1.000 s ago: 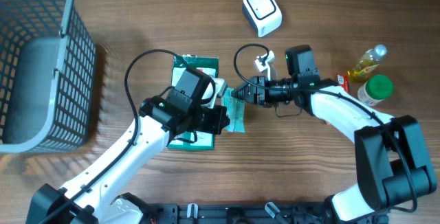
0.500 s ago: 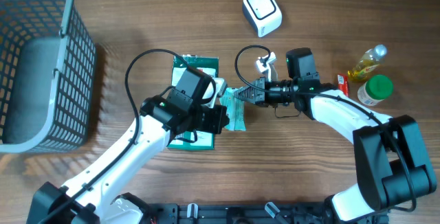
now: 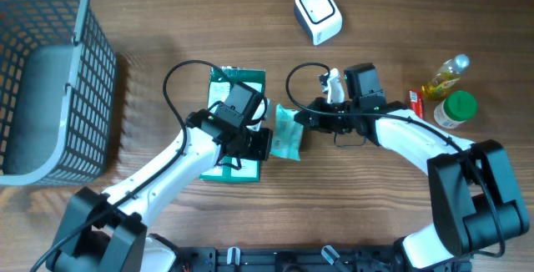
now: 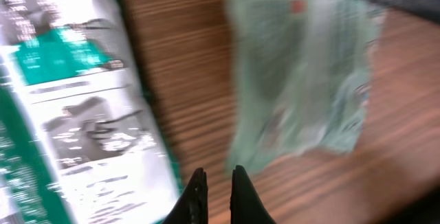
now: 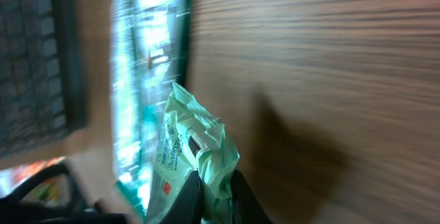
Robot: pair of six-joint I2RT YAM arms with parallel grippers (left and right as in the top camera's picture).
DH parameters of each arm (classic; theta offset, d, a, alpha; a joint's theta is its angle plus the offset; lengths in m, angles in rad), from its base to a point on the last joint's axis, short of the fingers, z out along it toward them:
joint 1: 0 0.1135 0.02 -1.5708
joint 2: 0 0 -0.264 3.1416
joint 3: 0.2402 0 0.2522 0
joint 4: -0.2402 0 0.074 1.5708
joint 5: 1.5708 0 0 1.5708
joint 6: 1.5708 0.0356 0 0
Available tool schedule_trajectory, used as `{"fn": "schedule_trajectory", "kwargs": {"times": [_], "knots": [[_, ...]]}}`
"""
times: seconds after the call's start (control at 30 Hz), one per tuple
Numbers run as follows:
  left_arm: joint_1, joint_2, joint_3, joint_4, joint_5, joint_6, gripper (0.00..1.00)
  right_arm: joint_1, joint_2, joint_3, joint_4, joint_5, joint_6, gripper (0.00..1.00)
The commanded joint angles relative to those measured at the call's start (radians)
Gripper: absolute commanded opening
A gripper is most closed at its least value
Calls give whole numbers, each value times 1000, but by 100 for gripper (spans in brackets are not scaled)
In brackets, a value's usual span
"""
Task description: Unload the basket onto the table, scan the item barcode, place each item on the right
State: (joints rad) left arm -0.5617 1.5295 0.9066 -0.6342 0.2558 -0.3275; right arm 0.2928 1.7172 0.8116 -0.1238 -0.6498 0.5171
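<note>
Counts: two arms, one basket, one scanner, one big green pack, one pale green pouch, one yellow bottle, one green-lidded jar, one small red item. All on a wooden table (image 3: pixel 167 22).

Landmark is the big green pack (image 3: pixel 236 84), lying flat mid-table.

The basket (image 3: pixel 92 72) is a grey mesh one, well to the left of the pack, with its mesh walls and grey floor in view. The white scanner (image 3: pixel 318 13) sits up and to the right of the pack, well apart from it. The yellow bottle (image 3: pixel 445 76), green-lidded jar (image 3: pixel 455 109) and small red item (image 3: pixel 415 101) are grouped far to the right of the pack. The bottle stands upright. What the jar holds cannot be told.

The pale green pouch (image 3: pixel 288 136) is just off the pack's right edge. Whether it is off the table is unclear.

The right gripper (image 5: pixel 216 183) has its fingers pinched tight on the pouch's top edge. The right arm reaches in from the right of the pack, forearm roughly level and pointing left.

The left gripper (image 4: pixel 217 181) has its fingers together with only a sliver between them and nothing in them. It hangs at the pack's lower right edge, beside the pouch but not touching it. The left arm comes up from below and left, crossing over the lower half of the pack. The left wrist view is blurred.
</note>
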Motion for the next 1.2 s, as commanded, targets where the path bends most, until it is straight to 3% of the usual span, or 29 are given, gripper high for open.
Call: {"fn": "schedule_trajectory", "kwargs": {"times": [0.0,0.23,0.3,0.33,0.47,0.6,0.67,0.73,0.77,0.9,1.17], "knots": [[3,14,-6,0,-111,4,4,-2,-14,-5,-13,193,-20,4],[3,14,-6,40,-123,-30,8,-2,-13,-5,-13,271,-17,7],[3,14,-6,63,-122,-53,9,-2,-13,-5,-11,293,-16,47],[3,14,-6,72,-118,-55,9,-2,-13,-5,-7,303,-17,51],[5,14,-5,106,-82,-55,9,-13,-22,14,-5,301,-17,55],[16,14,-5,150,39,-55,9,-37,-81,64,-68,197,-21,60],[20,14,-5,173,103,-55,8,-42,-119,66,-79,144,-24,58],[21,18,-5,206,166,-55,4,-42,-142,66,-92,119,-25,45],[21,24,-5,229,200,-55,4,-42,-152,66,-100,100,-24,31],[21,63,-5,287,322,-55,4,-42,-144,64,-108,38,-20,7],[21,194,-5,354,395,-55,4,-41,-77,63,-159,-48,-21,4]]}}
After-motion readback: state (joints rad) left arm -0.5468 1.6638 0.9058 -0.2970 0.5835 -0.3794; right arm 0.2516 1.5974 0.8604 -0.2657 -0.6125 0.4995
